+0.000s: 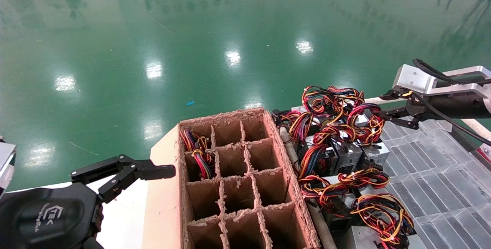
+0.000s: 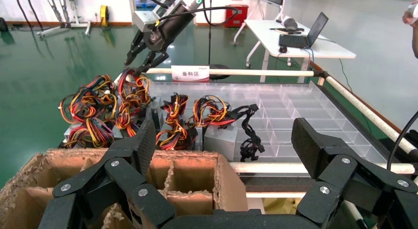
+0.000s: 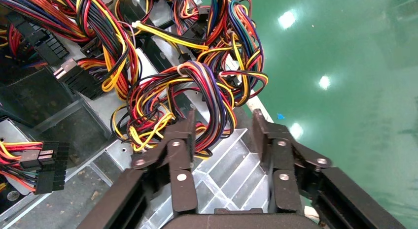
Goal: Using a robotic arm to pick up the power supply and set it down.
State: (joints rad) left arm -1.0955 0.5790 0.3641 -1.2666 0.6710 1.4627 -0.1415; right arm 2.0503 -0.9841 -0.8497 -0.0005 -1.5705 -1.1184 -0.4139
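The robotic arm comes in from the right of the head view, and its right gripper [image 1: 379, 106] is open at the edge of a heap of wired boxes. The power supply [image 1: 366, 120] is a grey box under a looped, mostly red wire bundle [image 3: 197, 91]. In the right wrist view the lower end of that loop hangs between the spread fingers of the right gripper [image 3: 223, 118], close to one finger [image 3: 183, 135] and not pinched. My left gripper [image 1: 126, 168] is open wide beside the cardboard box's near-left corner.
A cardboard box [image 1: 285, 157] with divider cells stands in the middle; two far-left cells hold wire bundles [image 1: 197, 153]. Several other grey supplies with orange-yellow wires [image 1: 379, 210] crowd its right side. A clear plastic divided tray [image 1: 433, 172] lies under the right arm, with a white rail [image 2: 236, 72] behind it.
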